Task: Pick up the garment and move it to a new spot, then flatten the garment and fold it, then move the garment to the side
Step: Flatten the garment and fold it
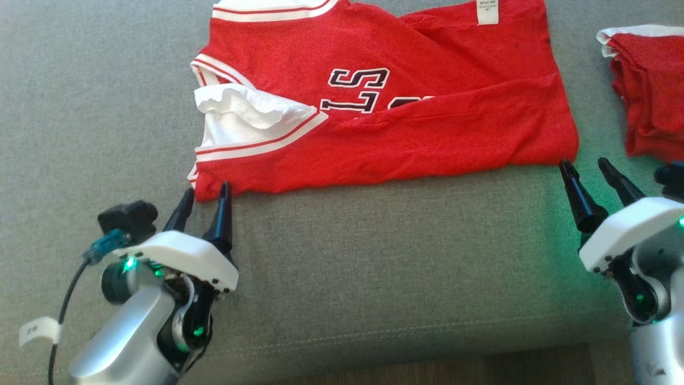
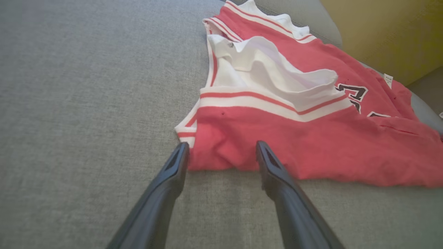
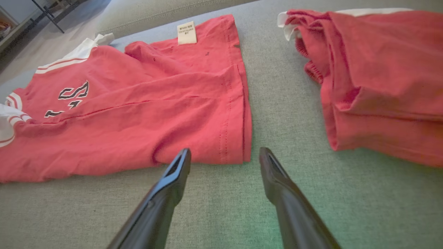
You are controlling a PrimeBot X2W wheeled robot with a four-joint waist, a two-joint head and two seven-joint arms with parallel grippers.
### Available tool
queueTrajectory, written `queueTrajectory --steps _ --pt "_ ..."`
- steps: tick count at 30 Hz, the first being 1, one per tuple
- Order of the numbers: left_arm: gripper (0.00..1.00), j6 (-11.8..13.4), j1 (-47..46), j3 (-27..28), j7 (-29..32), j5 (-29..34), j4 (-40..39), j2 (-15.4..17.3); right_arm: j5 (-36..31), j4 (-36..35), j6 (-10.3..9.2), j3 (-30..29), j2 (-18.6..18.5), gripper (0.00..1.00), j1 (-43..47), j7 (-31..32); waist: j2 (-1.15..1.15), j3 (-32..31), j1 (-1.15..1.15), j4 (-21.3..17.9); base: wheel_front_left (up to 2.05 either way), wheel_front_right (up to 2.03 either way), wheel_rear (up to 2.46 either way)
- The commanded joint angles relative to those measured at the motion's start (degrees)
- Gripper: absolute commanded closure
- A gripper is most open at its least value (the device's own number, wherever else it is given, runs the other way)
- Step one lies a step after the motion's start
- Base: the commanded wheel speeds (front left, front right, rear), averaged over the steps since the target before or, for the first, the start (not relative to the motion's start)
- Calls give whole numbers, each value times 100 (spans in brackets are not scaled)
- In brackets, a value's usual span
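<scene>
- Grey woven upholstery spreads across the head view, with a strip of brown wooden floor along its 6 o'clock edge.
- Towards 12 o'clock lies the red jersey with white striped trim and black-and-white lettering, folded into a wide band. A ruffled white panel bunches at its 9 o'clock end, and a small white label sits at its far edge.
- Soft creases cross its middle, and its near hem runs fairly straight from 8 o'clock to 3 o'clock.
- At 8 o'clock the left gripper stands spread and holds nothing, its tips at the jersey's near left corner.
- At 4 o'clock the right gripper is likewise spread and empty, one tip just beside the near right corner.
- Bare upholstery stretches wide at 9 o'clock and at 6 o'clock between the grippers. At 2 o'clock a second red folded garment with a white edge lies near the jersey, a grey gap between them.
- Left wrist view adds a mustard-yellow panel beyond the upholstery's far edge, and shows the tips straddling the hem corner.
- Right wrist view adds pale floor at 11 o'clock and the jersey's stitched side hem.
</scene>
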Motion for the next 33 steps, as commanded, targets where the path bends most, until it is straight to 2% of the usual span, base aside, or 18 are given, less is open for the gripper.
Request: queueTrajectory --steps 1,2,3,4,5,6,15,16,17,18,25,33 --pt "0 -45 -242 162 -30 78 -63 94 -72 -123 -2 63 -2 0 -253 -21 0 5 0 16 0 0 0" --pt "0 -69 -276 140 -30 94 -12 76 -119 -32 -2 50 5 0 -308 -49 0 9 0 28 0 0 0" --pt "7 -96 -300 122 -26 98 35 57 -175 57 -2 35 16 0 -360 -77 0 10 0 39 0 0 0" --pt "39 -120 -321 105 -27 108 75 48 -234 145 -2 14 31 0 -413 -108 0 10 0 49 0 0 0" --pt "64 -141 -337 87 -28 122 110 43 -304 237 -2 -14 45 0 -466 -141 0 10 0 59 0 0 0" --pt "98 -165 -346 73 -29 129 139 37 -373 329 -2 -42 59 0 -519 -174 0 9 0 70 0 0 0" --pt "100 -341 -372 74 -74 216 230 16 -690 1217 -2 -71 211 0 -919 -127 0 32 0 147 0 0 0" --pt "100 -360 -381 82 -79 229 235 14 -686 1291 -2 -22 215 27 -952 -120 0 38 0 151 0 0 0" --pt "100 -380 -390 93 -83 239 238 12 -678 1349 -2 -4 216 72 -983 -135 0 43 0 156 0 0 0" --pt "100 -398 -398 110 -89 253 237 10 -681 1393 -2 28 201 100 -1010 -156 0 48 0 161 0 0 0" --pt "100 -528 -353 274 -117 364 184 46 -523 1468 -2 175 -30 100 -1003 -255 0 31 0 157 0 0 0" --pt "100 -590 -41 437 -126 458 -96 239 -169 1187 -2 240 -368 100 -694 -190 0 -68 0 103 0 0 0"
